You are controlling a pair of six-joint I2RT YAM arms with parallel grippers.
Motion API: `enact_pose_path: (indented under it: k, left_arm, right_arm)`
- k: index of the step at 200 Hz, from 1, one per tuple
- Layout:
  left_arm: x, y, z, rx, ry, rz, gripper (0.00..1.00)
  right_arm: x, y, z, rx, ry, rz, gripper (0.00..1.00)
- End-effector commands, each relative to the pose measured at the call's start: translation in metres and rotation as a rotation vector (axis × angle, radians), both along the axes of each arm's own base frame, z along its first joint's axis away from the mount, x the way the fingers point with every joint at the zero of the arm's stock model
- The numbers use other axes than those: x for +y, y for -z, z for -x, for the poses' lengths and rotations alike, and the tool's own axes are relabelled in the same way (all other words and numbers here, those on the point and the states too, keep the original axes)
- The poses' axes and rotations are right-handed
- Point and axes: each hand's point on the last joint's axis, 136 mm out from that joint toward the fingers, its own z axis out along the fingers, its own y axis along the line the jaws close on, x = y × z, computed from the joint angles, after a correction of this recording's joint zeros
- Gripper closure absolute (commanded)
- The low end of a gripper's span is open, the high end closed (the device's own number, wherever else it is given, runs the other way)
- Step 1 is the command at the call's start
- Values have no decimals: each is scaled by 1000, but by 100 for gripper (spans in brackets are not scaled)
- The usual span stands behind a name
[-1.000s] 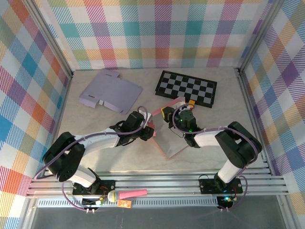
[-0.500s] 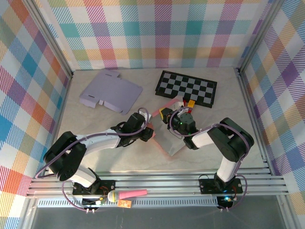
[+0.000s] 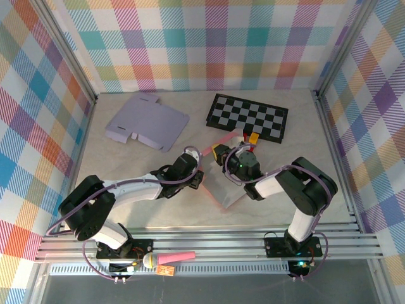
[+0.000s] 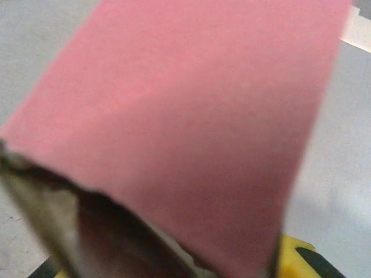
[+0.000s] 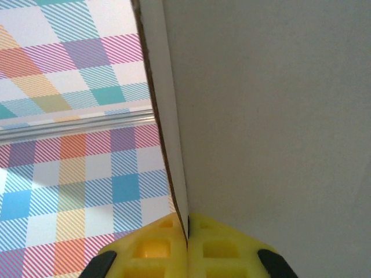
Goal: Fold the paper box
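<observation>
My right gripper [image 5: 186, 225] pinches the pink cardboard box sheet [image 3: 223, 190]; for my left gripper [image 3: 197, 180], I cannot tell. Twisting too hard could tear it.

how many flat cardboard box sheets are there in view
2: a lavender flat cardboard sheet at the back left, a pink-and-grey sheet in the middle. Others could be hidden beneath.

Your site: robot lab cell. Evidence: plaid walls [image 3: 209, 44] enclosing the table [image 3: 164, 215]; aluminium rails [image 3: 209, 244] nearward of the right gripper [image 3: 220, 152]; checkerboard [image 3: 248, 117] just beyond it.
</observation>
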Motion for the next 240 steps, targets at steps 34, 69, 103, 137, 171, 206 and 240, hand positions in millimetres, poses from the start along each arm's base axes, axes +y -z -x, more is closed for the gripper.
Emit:
enact_pose_path:
  k: [34, 69, 103, 137, 171, 206, 240]
  left_arm:
    - [-12, -19, -13, -75, -41, 27, 75]
    - [-16, -21, -16, -104, -98, -2, 77]
    - [-14, -18, -19, -112, -197, -35, 79]
    - [-6, -24, -28, -118, -321, -45, 80]
    - [-14, -32, -31, -103, -325, -8, 75]
    - [-17, -24, -30, -87, -317, -18, 77]
    - [-13, -23, -32, -97, -333, -32, 81]
  right_arm:
    - [9, -10, 15, -30, -40, -9, 100]
    - [11, -10, 13, -25, -30, -13, 100]
    - [14, -8, 13, -17, -31, -17, 100]
    - [13, -4, 17, 2, -30, -5, 100]
    - [11, 10, 23, 21, -44, 43, 100]
    - [13, 16, 20, 18, -39, 30, 100]
    - [18, 12, 16, 19, -43, 37, 100]
